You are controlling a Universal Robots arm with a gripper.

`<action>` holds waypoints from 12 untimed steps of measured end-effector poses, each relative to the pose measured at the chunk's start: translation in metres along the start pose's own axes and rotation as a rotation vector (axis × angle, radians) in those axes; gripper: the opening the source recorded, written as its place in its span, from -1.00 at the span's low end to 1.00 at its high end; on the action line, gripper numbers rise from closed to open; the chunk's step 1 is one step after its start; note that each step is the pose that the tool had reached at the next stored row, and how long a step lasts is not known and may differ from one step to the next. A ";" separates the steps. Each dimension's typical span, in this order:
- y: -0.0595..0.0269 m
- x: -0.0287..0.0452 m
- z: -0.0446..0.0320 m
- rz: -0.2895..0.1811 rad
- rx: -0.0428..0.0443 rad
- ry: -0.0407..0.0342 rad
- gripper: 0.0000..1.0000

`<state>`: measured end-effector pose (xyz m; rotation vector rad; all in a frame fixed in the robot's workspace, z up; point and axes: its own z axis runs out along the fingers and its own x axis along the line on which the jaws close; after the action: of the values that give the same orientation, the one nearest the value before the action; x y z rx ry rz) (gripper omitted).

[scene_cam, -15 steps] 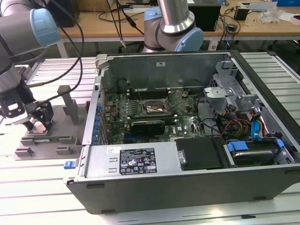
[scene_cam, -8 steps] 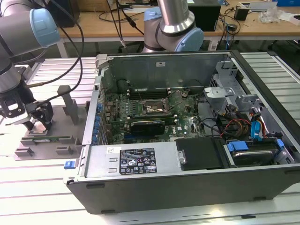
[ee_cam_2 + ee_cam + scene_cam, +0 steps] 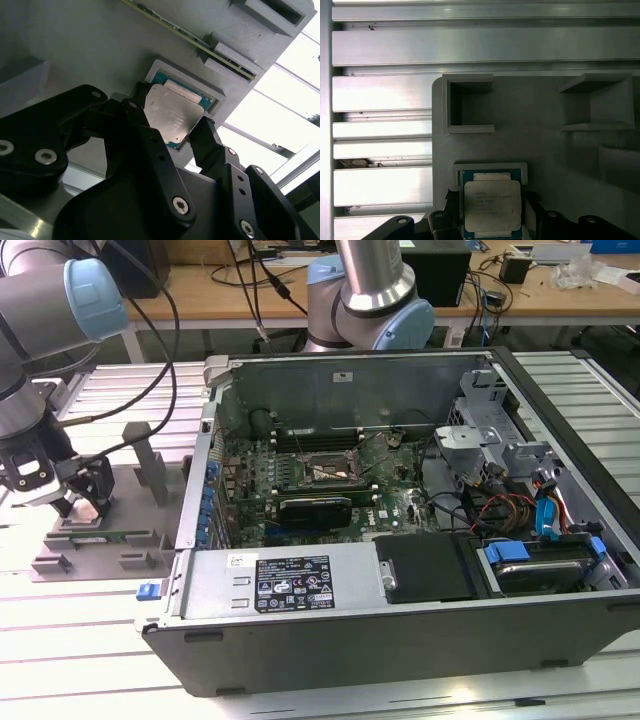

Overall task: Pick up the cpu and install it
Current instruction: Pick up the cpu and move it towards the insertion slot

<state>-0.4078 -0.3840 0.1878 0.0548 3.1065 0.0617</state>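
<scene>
While the arm (image 3: 25,400) bends low over the grey fixture (image 3: 135,512), its pincer (image 3: 84,504) clasps the cpu (image 3: 171,116) by opposite edges.

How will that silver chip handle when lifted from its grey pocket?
The chip looks flat and metal-topped, so probably stiff and light. That shiny top may be slippery. It sits snug in the pocket, so it might catch if tilted.

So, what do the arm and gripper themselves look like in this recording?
The arm is made of silver-grey tubular segments with light blue joint caps, and black cables loop alongside it. The gripper is matte black, built of angular linked plates fastened with silver screws.
</scene>
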 end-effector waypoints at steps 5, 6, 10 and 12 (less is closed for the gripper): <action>0.0001 0.0000 0.0000 0.000 0.0000 0.0000 0.23; 0.0001 0.0000 0.0000 0.000 0.0001 0.0000 0.23; 0.0002 0.0000 -0.0001 0.000 0.0001 0.0001 0.20; 0.0002 0.0000 0.0000 0.000 0.0001 0.0001 0.09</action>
<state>-0.4078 -0.3838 0.1879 0.0549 3.1065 0.0615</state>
